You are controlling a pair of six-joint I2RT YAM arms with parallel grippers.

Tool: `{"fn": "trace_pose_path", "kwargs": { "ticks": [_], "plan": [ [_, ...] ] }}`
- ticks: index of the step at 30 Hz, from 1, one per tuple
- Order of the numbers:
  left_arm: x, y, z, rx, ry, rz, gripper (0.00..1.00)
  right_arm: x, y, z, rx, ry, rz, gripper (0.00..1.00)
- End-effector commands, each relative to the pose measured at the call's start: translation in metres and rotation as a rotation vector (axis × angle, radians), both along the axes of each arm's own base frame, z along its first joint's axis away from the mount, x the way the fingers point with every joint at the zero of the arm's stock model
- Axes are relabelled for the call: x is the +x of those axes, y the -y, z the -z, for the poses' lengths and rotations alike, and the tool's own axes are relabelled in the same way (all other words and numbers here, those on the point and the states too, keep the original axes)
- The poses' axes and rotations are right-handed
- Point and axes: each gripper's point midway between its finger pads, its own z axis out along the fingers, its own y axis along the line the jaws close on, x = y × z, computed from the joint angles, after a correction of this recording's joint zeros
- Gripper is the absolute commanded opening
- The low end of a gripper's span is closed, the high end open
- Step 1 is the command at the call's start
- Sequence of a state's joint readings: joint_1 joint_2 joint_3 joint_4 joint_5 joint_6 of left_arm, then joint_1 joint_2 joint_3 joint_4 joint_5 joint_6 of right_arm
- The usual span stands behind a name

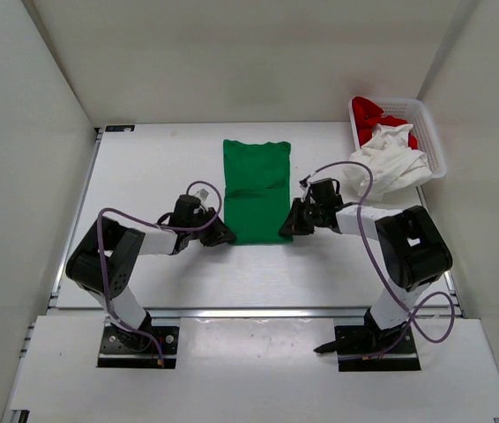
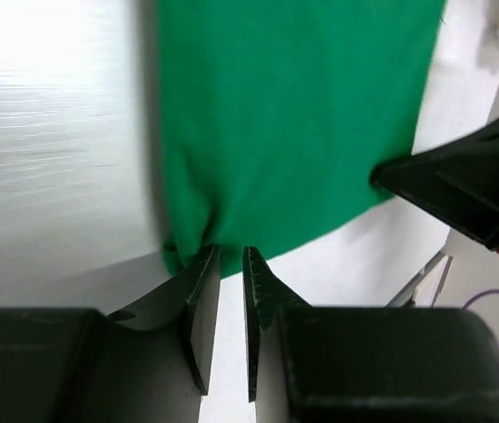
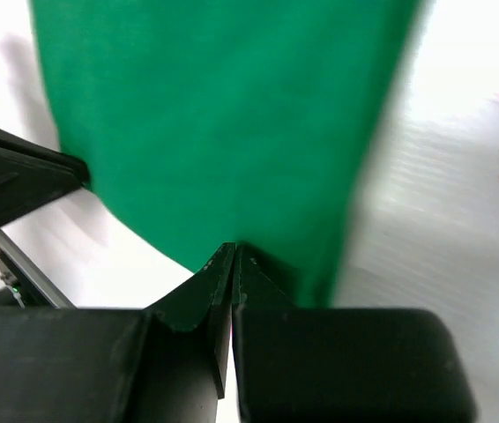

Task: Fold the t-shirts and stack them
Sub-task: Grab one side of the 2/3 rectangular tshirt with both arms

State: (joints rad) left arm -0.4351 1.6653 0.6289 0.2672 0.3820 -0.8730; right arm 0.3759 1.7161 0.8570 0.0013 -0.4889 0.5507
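One green t-shirt [image 1: 256,189] flat, left gripper [image 2: 230,257] slightly open at its near hem, right gripper [image 3: 234,251] clamped there

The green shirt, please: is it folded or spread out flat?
Folded lengthwise: the green shirt lies as a narrow strip, no sleeves sticking out.
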Motion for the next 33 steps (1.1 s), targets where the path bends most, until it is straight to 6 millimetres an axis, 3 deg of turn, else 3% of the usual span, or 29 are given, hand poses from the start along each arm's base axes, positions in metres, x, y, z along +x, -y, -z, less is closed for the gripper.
{"fn": "trace_pose_path", "kwargs": {
  "ticks": [1,5,8,11,13,18,24,27,29,32,33],
  "plan": [
    [0.008,-0.01,0.002,-0.003,0.028,-0.024,0.27,0.011,0.0,-0.007,0.053,0.03,0.041,0.0],
    [0.005,-0.021,0.004,-0.019,0.011,-0.057,0.3,-0.003,0.005,0.007,0.055,-0.013,0.053,0.0],
    [0.006,-0.025,-0.018,-0.066,0.065,-0.072,0.39,-0.007,0.001,-0.01,0.11,0.032,0.023,0.03],
    [0.008,-0.033,-0.044,-0.051,0.151,-0.122,0.5,-0.005,0.008,-0.029,0.114,0.093,0.043,0.15],
    [0.007,-0.039,-0.048,-0.031,0.178,-0.145,0.52,-0.007,0.015,-0.036,0.129,0.115,0.064,0.21],
    [0.003,-0.046,-0.023,0.021,0.098,-0.135,0.51,-0.02,0.023,-0.022,0.116,0.072,0.081,0.35],
    [0.001,-0.028,0.0,0.036,0.027,-0.066,0.54,-0.02,0.022,-0.004,0.11,0.015,0.085,0.43],
    [0.002,-0.022,0.004,0.043,0.022,-0.063,0.5,-0.018,0.022,0.003,0.103,-0.006,0.108,0.43],
    [0.005,-0.021,0.004,0.034,0.024,-0.07,0.4,-0.015,0.017,0.001,0.113,-0.009,0.108,0.42],
    [0.006,-0.021,0.004,0.032,0.026,-0.073,0.24,-0.015,0.013,0.003,0.119,-0.018,0.095,0.28],
    [0.004,-0.021,0.004,0.032,0.026,-0.068,0.21,-0.017,0.012,0.007,0.111,-0.026,0.101,0.2]
  ]
}}
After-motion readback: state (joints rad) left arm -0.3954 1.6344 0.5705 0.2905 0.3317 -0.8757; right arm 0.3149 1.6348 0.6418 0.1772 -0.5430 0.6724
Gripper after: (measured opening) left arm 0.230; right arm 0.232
